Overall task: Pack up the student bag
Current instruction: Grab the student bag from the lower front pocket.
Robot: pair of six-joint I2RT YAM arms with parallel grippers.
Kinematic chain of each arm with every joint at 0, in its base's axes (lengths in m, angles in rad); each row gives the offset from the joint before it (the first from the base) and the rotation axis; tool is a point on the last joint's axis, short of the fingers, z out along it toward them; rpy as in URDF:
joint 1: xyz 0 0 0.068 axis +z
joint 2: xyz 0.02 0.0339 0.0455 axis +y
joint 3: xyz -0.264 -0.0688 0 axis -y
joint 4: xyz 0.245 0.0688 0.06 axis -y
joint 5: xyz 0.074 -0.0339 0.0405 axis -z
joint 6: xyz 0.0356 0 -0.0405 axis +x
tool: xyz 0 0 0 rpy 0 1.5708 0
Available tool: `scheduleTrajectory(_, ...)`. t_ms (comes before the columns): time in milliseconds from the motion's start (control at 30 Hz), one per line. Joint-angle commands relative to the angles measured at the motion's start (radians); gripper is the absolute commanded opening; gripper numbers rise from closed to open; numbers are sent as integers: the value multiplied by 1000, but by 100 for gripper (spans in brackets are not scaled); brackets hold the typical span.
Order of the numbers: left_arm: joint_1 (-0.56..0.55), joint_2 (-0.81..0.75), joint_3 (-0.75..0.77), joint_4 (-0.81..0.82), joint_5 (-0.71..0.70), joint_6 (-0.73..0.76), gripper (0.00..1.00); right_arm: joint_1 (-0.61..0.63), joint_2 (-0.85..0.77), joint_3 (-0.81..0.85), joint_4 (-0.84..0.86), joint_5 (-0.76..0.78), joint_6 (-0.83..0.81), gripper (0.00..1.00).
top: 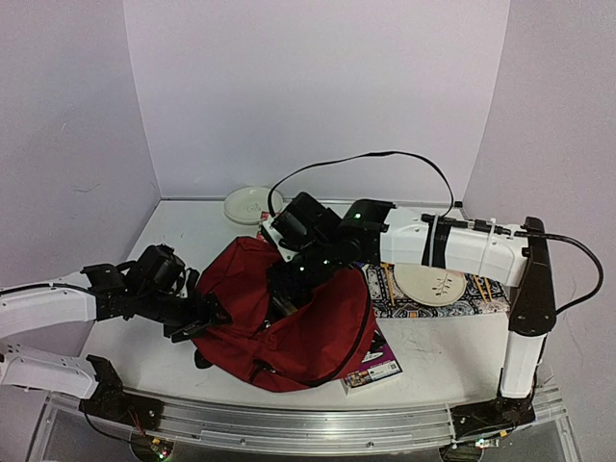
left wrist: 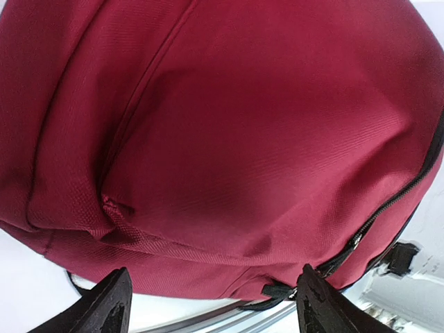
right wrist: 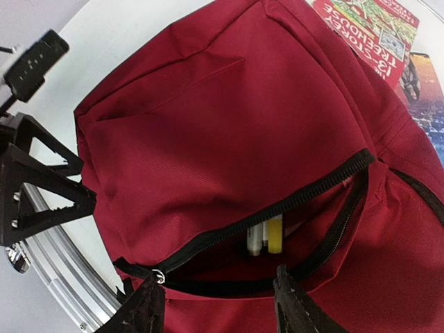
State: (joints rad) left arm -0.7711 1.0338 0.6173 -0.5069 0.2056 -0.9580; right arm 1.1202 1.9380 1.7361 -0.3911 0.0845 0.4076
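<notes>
Hiding most of book (top: 372, 369): student bag (top: 289, 332); pocket (right wrist: 229, 267) contents: white and yellow markers.

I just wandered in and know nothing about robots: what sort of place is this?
Most likely a robotics lab test booth. A left arm and a right arm are mounted at a white table boxed in by plain lilac walls, with staged props: a red student bag, a book, a plate.
</notes>
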Motion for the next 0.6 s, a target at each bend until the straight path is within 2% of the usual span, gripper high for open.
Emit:
scheduleTrajectory(0, -32, -44, -78, 182, -43, -225, 83, 3, -50, -57, 43, -43, -54, 56)
scheduleTrajectory(133, -98, -12, -95, 297, -111, -342, 82, 3, -71, -91, 54, -49, -90, 57)
scheduleTrajectory(333, -163, 102, -44, 338, -245, -382, 77, 3, -99, -153, 104, -60, -129, 60)
scheduleTrajectory(467, -193, 150, -50, 375, -307, -414, 66, 3, -132, -209, 142, -77, -175, 60)
scheduleTrajectory(567, -214, 176, -49, 397, -347, -428, 51, 4, -167, -253, 173, -116, -207, 60)
